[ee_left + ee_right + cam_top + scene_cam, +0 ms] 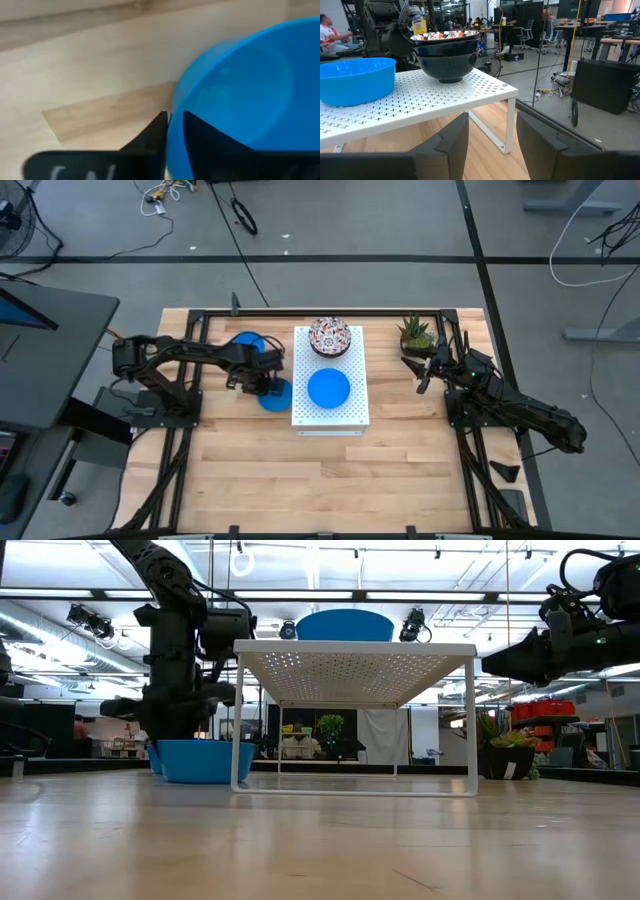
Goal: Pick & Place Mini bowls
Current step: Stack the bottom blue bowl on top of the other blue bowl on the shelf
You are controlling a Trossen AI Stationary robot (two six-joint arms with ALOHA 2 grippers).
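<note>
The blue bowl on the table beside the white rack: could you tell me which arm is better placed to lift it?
Left. The left gripper is pinching the blue bowl's rim; the right gripper waits beyond the rack.

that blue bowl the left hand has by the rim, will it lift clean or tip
Probably lifts, tilted: the left hand pinches only one edge of the blue bowl, so the far side likely sags. The wall looks smooth and glossy, so it might slip. It looks rigid and should keep its shape.
</note>
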